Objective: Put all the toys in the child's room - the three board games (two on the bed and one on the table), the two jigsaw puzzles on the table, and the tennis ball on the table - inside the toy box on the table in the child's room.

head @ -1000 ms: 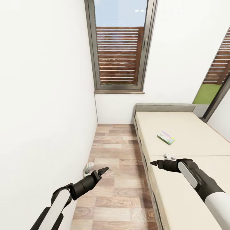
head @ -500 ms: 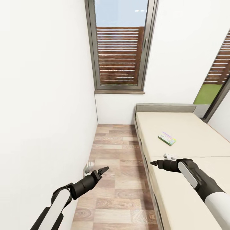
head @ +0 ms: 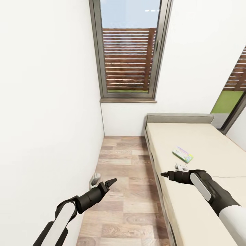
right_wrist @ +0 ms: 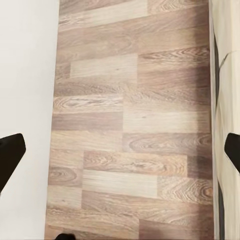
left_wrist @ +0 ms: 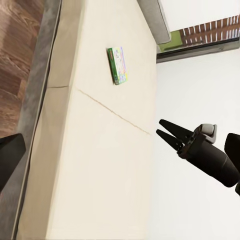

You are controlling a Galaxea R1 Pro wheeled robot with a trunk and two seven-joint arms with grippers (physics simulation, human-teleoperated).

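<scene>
One board game point(head: 182, 154), a flat green-edged box with a pale printed face, lies on the beige bed point(head: 205, 140) near its middle. It also lies on the mattress in the left wrist view, board game point(left_wrist: 117, 65). My right gripper point(head: 164, 175) hovers open over the bed's near edge, short of the box. My left gripper point(head: 111, 182) hangs open above the wood floor between wall and bed. The left wrist view catches the right gripper point(left_wrist: 166, 132) from the side, empty. The table and toy box are out of view.
A narrow strip of wood-plank floor point(head: 126, 191) runs between the white wall point(head: 44, 119) on the left and the bed. A tall window point(head: 128, 51) closes the far end. The grey headboard point(head: 179, 118) stands against the far wall.
The whole picture has shifted: the camera moved slightly, so the bed and the game box sit a little lower and further right. Both arms hold the same pose.
</scene>
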